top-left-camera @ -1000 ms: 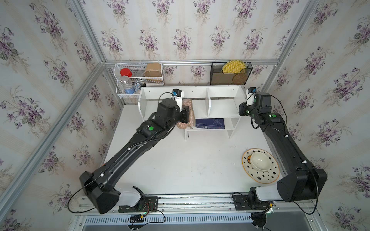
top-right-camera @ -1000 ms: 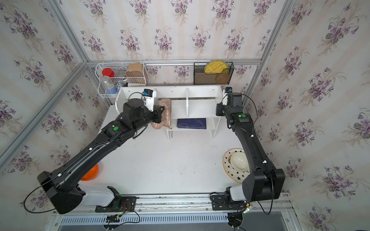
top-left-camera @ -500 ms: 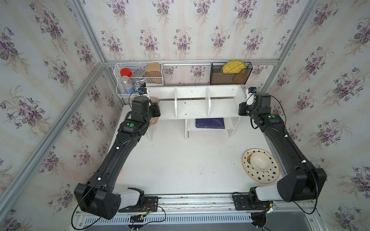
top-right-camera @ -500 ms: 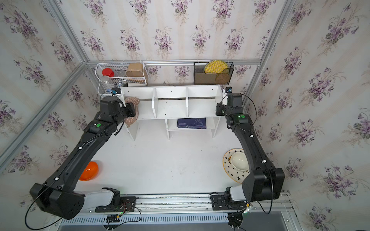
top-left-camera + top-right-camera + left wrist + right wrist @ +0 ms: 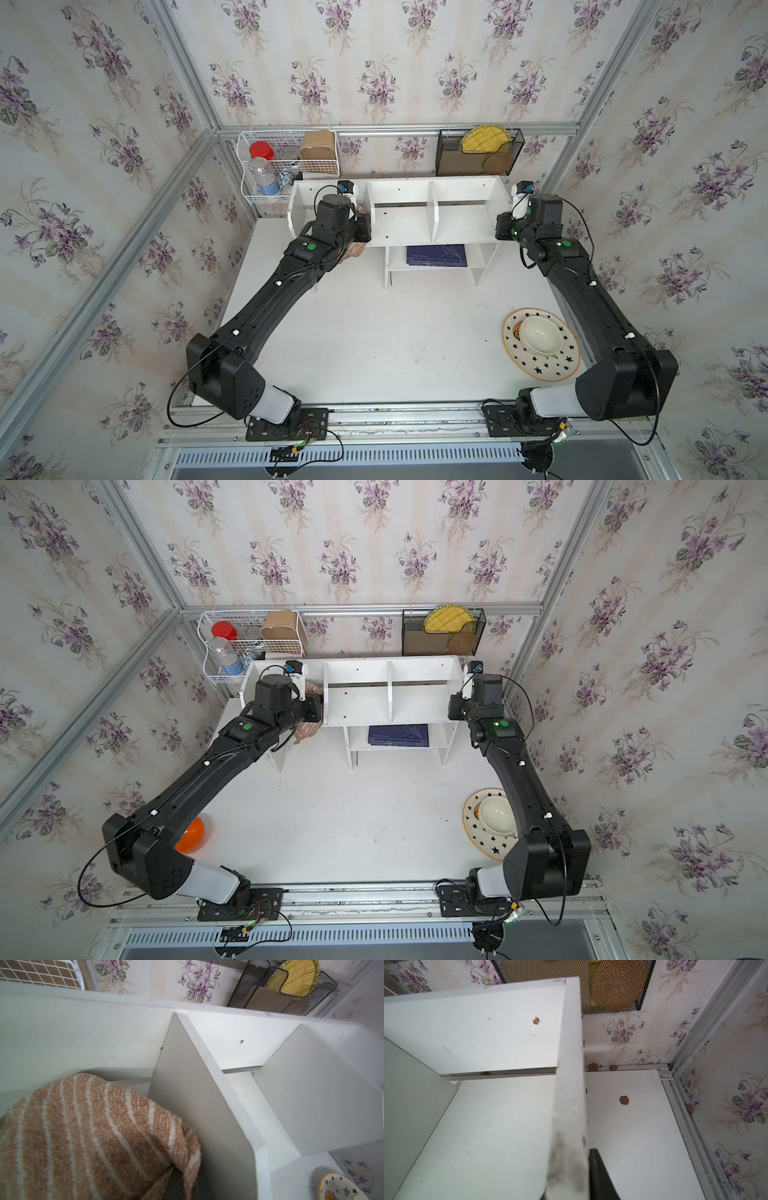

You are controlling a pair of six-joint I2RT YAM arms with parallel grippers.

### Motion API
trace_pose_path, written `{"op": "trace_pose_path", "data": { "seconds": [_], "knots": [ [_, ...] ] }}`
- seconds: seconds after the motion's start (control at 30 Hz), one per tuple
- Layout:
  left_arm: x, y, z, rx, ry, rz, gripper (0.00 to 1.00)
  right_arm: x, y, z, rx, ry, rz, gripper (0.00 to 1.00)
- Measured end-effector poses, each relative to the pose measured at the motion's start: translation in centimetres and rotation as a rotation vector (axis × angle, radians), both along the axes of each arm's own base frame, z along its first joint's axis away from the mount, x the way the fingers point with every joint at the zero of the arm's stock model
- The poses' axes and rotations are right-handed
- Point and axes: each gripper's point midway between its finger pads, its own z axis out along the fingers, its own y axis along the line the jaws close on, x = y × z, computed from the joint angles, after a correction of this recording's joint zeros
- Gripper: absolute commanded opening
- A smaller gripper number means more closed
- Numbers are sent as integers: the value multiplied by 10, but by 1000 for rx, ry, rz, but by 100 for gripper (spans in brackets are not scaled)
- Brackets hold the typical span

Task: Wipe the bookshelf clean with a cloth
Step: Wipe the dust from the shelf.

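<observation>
The white bookshelf (image 5: 457, 226) (image 5: 415, 706) stands at the back of the table in both top views. The tan striped cloth (image 5: 83, 1136) is bunched in its left compartment, against the first divider (image 5: 193, 1088). My left gripper (image 5: 353, 218) is shut on the cloth (image 5: 355, 250) (image 5: 307, 729), which drapes over and hides the fingers. My right gripper (image 5: 571, 1188) is shut on the bookshelf's right end panel (image 5: 569, 1105). One dark finger (image 5: 600, 1178) shows on the panel's outer side.
A white wire basket (image 5: 286, 166) and a black mesh rack (image 5: 478, 153) hang on the back wall. A blue book (image 5: 436, 254) lies on the lower shelf. A starred plate with a bowl (image 5: 540, 345) sits front right, an orange bowl (image 5: 191, 835) front left. Brown crumbs (image 5: 624, 1100) lie beside the shelf.
My left arm swung with the cloth from the first divider to the shelf's left end, then came back right into the left compartment. The right arm has stayed put.
</observation>
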Motion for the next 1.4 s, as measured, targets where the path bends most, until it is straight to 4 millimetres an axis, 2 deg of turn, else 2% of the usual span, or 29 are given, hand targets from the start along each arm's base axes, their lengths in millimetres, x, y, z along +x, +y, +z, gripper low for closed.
{"op": "trace_pose_path", "data": {
  "seconds": [0.13, 0.3, 0.4, 0.53, 0.7, 0.8, 0.87, 0.93, 1.07, 1.17, 1.27, 1.33, 1.4],
  "knots": [
    [12, 18, 7, 13, 5, 86, 0, 0, 0, 0, 0, 0, 2, 0],
    [13, 71, 7, 59, 15, 265, 0, 0, 0, 0, 0, 0, 2, 0],
    [6, 100, -3, 83, 38, 353, 0, 0, 0, -1, 0, -2, 2, 0],
    [-5, 130, -25, 108, 88, 431, 0, 0, 1, 0, 1, -6, 2, 0],
    [-25, 137, -39, 104, 123, 431, 0, 0, 1, 0, 1, -11, 2, 0],
    [-33, 123, -32, 67, 117, 369, 0, 0, 0, 0, 2, -12, 2, 0],
    [-41, 99, -14, 22, 82, 279, 0, 0, 0, 0, 2, -12, 2, 0],
    [-47, 73, 19, -21, 17, 190, 0, 0, 0, 0, 2, -12, 2, 0],
    [-63, 28, 100, -136, -147, 26, 0, 0, 0, 0, 2, -12, 2, 0],
    [-80, -8, 134, -194, -209, -101, 0, -1, 0, 1, 2, -12, 2, 0],
    [-96, -48, 142, -235, -215, -243, 0, -1, 1, 1, 1, -11, 2, 0],
    [-97, -65, 138, -240, -202, -280, 0, -1, 1, 1, 1, -8, 2, 0],
    [-88, -80, 131, -233, -187, -293, 0, -1, 1, 1, 1, -7, 2, 0]
  ]
}}
